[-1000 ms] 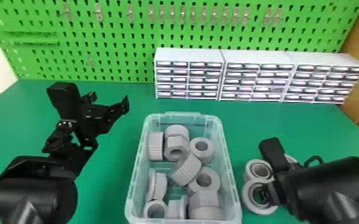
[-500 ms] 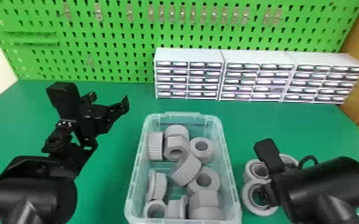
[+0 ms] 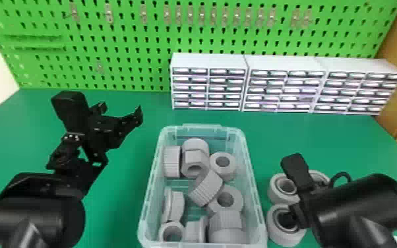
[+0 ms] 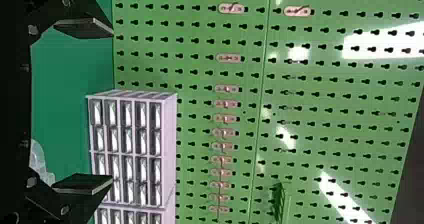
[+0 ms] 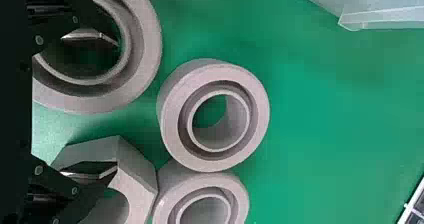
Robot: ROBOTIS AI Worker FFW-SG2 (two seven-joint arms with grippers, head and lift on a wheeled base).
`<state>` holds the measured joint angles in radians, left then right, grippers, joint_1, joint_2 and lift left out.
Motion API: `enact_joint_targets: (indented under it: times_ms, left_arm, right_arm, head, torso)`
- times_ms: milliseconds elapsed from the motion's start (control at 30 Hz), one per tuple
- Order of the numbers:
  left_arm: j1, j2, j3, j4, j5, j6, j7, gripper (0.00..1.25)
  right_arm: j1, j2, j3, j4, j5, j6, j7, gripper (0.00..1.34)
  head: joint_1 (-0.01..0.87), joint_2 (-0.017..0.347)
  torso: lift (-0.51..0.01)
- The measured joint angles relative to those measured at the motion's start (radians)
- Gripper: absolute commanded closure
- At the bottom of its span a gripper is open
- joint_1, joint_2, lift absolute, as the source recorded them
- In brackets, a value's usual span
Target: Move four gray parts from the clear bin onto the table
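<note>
Clock read on the head view, 12 toward the green perforated pegboard (image 3: 135, 59). Your right black two-finger gripper (image 5: 110, 104) is the nearer arm; jaws spread, nothing clasped. Large gray round ring (image 5: 150, 44) lies at 9 from the jaws' midpoint, gray hexagonal nut (image 5: 137, 186) at 3; a fingertip overlaps each. Both bores face up; tip depth within them, cannot tell.

Gray mid-size ring (image 5: 257, 129) at 12; small gray ring (image 5: 240, 196) near 1, touching it. Clear plastic bin (image 3: 150, 194), more gray parts inside, at 9 to 10.

Four parts on table: count looks met. Next, you would probably lift straight up before going sideways; a tip could drag the ring or tip the nut.

Left black two-finger gripper (image 4: 111, 106): parted and empty, at 10 to 11 from the bin
</note>
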<state>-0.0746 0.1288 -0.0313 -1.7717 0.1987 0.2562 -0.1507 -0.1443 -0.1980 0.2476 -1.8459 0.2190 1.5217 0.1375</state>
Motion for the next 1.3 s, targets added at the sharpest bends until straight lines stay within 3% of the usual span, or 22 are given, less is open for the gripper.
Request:
enact_joint_targets:
  times_ms: [300, 700, 1000, 1300]
  left_arm:
    - [0.0, 0.0, 0.0, 0.001, 0.001, 0.0, -0.002, 0.24]
    - [0.001, -0.001, 0.011, 0.004, -0.005, 0.0, -0.005, 0.24]
    - [-0.008, -0.004, 0.008, 0.012, -0.007, 0.0, -0.013, 0.24]
    - [-0.021, -0.009, 0.015, 0.012, -0.015, -0.002, -0.013, 0.24]
  right_arm:
    - [-0.007, 0.0, 0.017, -0.001, 0.034, -0.003, 0.0, 0.4]
    - [-0.063, 0.007, 0.081, -0.048, 0.155, -0.028, 0.0, 0.4]
    - [-0.09, 0.0, 0.039, -0.076, 0.152, -0.115, 0.001, 0.4]
    - [-0.113, 0.015, -0.07, -0.115, 0.144, -0.245, 0.001, 0.4]
  head:
    - [0.678, 0.034]
    - [0.678, 0.034]
    - [0.678, 0.034]
    - [0.678, 0.034]
  torso:
    - [-0.05]
    - [-0.05]
    - [-0.05]
    - [-0.05]
